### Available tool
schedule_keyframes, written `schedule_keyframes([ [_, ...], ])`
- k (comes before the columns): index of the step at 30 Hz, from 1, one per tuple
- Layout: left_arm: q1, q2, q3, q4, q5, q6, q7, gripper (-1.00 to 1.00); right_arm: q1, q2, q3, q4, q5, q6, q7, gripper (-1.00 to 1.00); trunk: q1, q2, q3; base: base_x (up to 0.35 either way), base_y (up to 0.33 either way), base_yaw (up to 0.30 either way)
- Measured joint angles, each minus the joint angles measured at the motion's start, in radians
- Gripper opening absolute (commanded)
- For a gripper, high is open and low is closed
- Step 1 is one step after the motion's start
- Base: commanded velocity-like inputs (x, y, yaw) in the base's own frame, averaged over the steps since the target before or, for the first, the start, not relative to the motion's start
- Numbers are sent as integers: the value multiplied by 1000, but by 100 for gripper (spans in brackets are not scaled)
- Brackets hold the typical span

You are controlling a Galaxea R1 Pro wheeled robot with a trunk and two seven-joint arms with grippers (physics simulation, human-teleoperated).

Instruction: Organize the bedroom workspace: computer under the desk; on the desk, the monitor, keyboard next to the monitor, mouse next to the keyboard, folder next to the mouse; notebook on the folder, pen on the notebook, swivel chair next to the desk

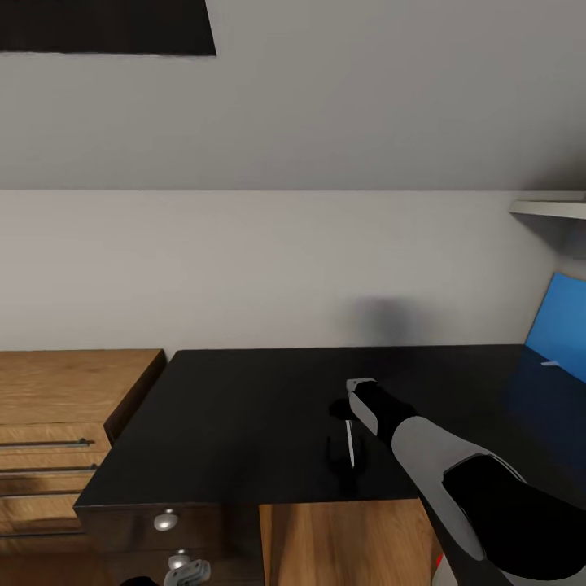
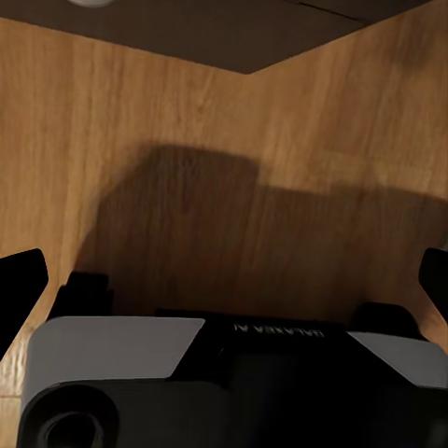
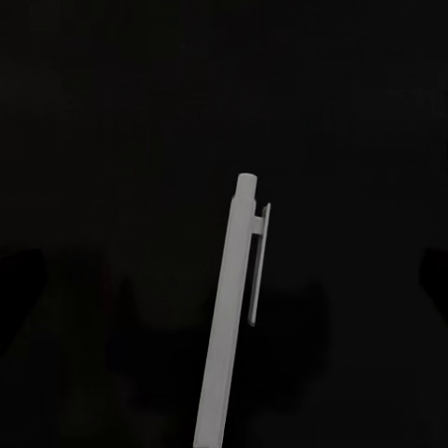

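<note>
Head view: the long black desk (image 1: 244,407) is seen from above, set against a pale wall. Its dark surface is bare near the middle except for a pen. The right arm is stretched out over it, and the right gripper (image 1: 348,443) is pointed down at the surface. The slim white pen (image 1: 350,443) is seen lying on the desk beneath the open fingers.

In the right wrist view the pen (image 3: 229,327) is seen against the black surface, with its clip on one side and its button end pointed away from the camera. The dark fingers are hard to see against the black, but they are spread wide and the pen is not held.

At the right edge of the head view a bright blue folder (image 1: 561,325) is seen tilted up, well apart from the pen. A light wooden chest (image 1: 57,423) with bar handles is set just beside the desk on the left. Round knobs (image 1: 166,519) are seen on the desk drawers.

The left gripper (image 2: 224,280) is seen in the left wrist view over a wooden floor, and its fingers (image 2: 21,289) are spread wide apart with nothing between them
</note>
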Motion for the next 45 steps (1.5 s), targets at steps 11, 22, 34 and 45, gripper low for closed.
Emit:
schedule_keyframes([
  [11,0,0,-1,0,-1,0,0,100,0,0,0,0,0,10,0,100,27,-49,-22,0,0,0],
  [22,0,0,-1,0,0,0,0,100,0,0,0,0,0,10,0,100,31,-56,-25,0,0,0],
  [34,0,0,-1,0,1,0,0,100,0,3,0,2,0,22,-24,100,31,-56,-25,0,0,0],
  [45,0,0,1,0,1,0,0,100,0,10,1,3,-3,28,-123,100,31,-56,-25,0,0,0],
])
